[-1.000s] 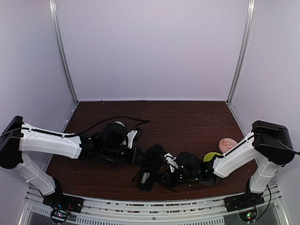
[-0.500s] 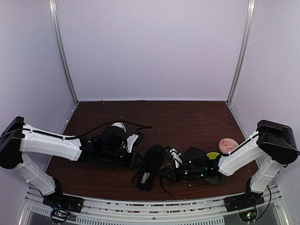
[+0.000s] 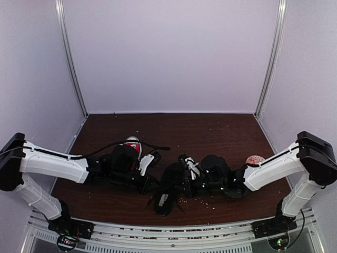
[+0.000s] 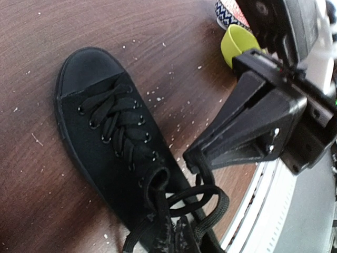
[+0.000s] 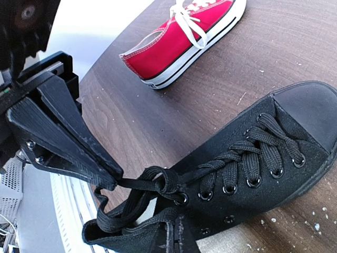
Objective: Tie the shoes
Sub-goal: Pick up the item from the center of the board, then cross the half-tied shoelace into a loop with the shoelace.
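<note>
Left gripper and right gripper each pinch shut on the laces of the black shoe at the table's 6 o'clock. Only the right wrist view shows most of the red sneaker, at 12 o'clock. Only the left wrist view shows a lime cup, at 1 o'clock, contents hidden.

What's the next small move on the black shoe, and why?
Probably draw the left gripper and right gripper apart. Each is shut on a black lace end, and the lace crossing at the black shoe's top eyelets looks loose, so pulling should cinch it.
</note>
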`<state>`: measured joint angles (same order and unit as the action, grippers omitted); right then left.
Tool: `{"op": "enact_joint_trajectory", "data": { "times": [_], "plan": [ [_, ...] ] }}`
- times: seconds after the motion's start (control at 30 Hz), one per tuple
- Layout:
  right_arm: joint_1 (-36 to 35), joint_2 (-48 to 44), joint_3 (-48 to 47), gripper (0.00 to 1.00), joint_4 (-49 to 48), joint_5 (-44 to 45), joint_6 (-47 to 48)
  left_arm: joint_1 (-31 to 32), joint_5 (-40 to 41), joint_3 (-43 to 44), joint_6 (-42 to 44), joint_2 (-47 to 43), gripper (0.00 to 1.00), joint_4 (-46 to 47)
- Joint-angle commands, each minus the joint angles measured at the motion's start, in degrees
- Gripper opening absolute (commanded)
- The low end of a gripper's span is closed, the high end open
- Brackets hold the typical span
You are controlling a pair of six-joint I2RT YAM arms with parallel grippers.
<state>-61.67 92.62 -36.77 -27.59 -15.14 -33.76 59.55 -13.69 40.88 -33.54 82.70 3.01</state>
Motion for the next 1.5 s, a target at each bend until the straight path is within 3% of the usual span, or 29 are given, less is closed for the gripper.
{"op": "enact_joint_trajectory", "data": {
  "times": [0.0,0.3,0.67,0.87,1.07,1.37,1.47],
  "plan": [
    [0.1,-1.1,-1.9,0.0,4.2,1.2,1.6,-0.4,0.6,-1.6,3.7,-2.0,0.0,1.3],
    [0.1,-2.3,-2.3,0.0,7.3,1.8,2.2,-0.4,3.6,-4.5,5.9,-3.5,0.01,0.9],
    [-0.1,-1.9,-1.8,0.0,7.1,0.0,3.5,-0.5,15.7,-5.5,-1.4,-15.7,0.41,-6.9],
    [-0.4,-0.9,-3.1,0.0,7.2,-0.7,3.8,-0.6,15.5,-1.3,-5.0,-17.0,0.62,-10.7],
    [-0.9,-0.7,-3.2,0.0,6.7,-0.5,3.4,-0.6,10.5,4.0,-8.1,-7.1,0.62,-8.9],
    [-1.0,-0.8,-4.1,0.0,7.4,0.5,3.2,0.5,4.3,4.6,-9.5,1.4,0.66,-3.0],
    [-1.1,-0.5,-5.1,0.0,8.1,0.5,3.2,1.3,3.5,2.9,-10.4,1.6,0.56,-1.0]
  ]
}}
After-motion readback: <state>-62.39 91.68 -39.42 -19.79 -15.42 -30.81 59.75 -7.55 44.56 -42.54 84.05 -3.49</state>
